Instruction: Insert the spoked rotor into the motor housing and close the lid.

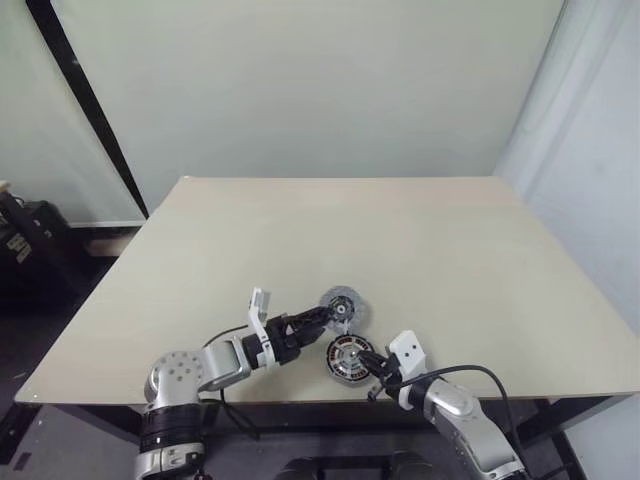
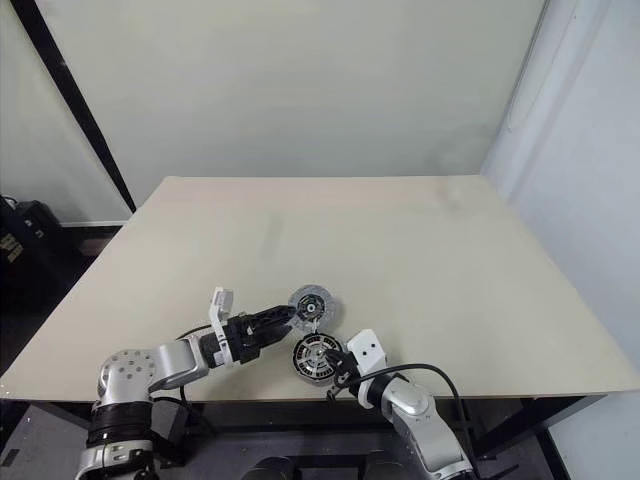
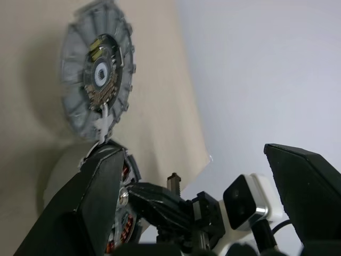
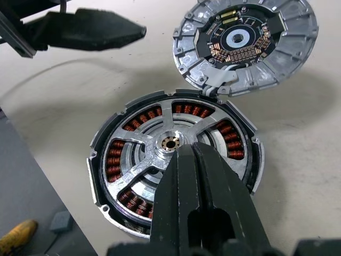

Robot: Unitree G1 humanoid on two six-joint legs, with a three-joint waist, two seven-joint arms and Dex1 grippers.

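Copper windings glow through the gaps of the spoked rotor [image 4: 168, 143], which already sits down inside the motor housing [image 4: 106, 202] near the front edge of the pale wooden table [image 1: 400, 230]. The right gripper [image 4: 186, 152] has its two black fingers pressed together with nothing between them, tips resting on or just above one spoke beside the hub. To my eye that is a pushing pose, a closed point used to seat the wheel fully instead of gripping it.

Just beyond the housing, touching its far rim at a small pale tab, lies the lid [image 4: 245, 45]. It is flipped open so its inner face shows: a dark circuit ring with copper pads inside a segmented grey border. It looks tethered or hinged at that tab, which would explain why it lies so close.

Over the lid reaches the left gripper [image 1: 325, 312], fingers spread wide and holding nothing, one black finger [image 4: 90, 29] hanging beside the lid's edge. I judge it is poised to take the lid and fold it over the housing once the right one clears away.

Farther back the tabletop runs to a plain wall.
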